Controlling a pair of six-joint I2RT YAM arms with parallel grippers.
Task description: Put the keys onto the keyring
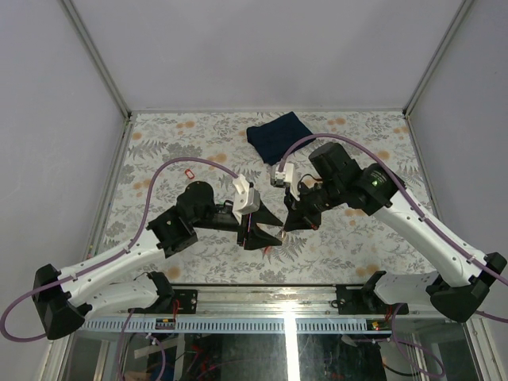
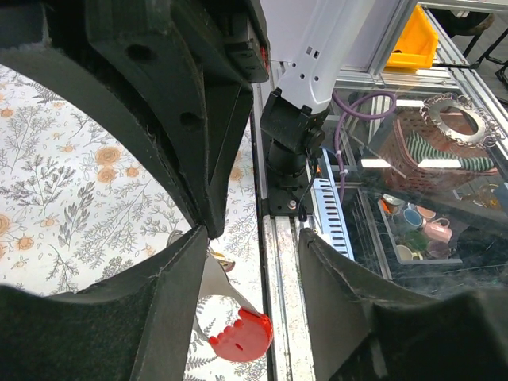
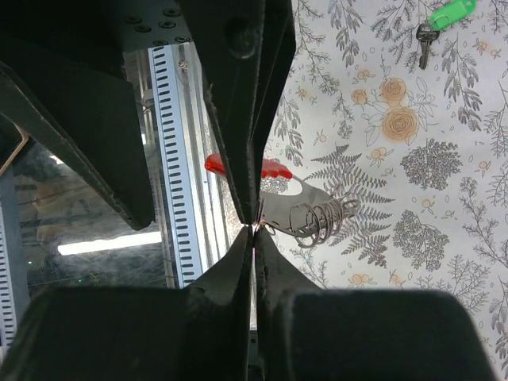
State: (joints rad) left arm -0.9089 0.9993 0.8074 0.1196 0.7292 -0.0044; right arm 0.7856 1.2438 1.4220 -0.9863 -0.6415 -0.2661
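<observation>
The keyring is a flat silvery plate (image 3: 295,198) with a coiled wire ring (image 3: 321,218) and a red tag (image 2: 242,337). My right gripper (image 3: 254,228) is shut, pinching the plate's edge at its very tips. My left gripper (image 2: 254,234) meets it tip to tip, jaws apart. The red tag hangs below the left gripper's fingers, and the plate lies against the left finger (image 2: 171,309) only. In the top view both grippers (image 1: 266,232) (image 1: 288,226) meet near the table's front edge. A green-headed key (image 3: 447,14) lies on the floral cloth. A small yellowish piece (image 2: 220,260) shows under the tips; I cannot tell what it is.
A folded dark blue cloth (image 1: 278,133) lies at the back middle. A small red loop (image 1: 188,173) rests on the table to the left. The metal frame rail (image 2: 278,262) runs along the table's near edge.
</observation>
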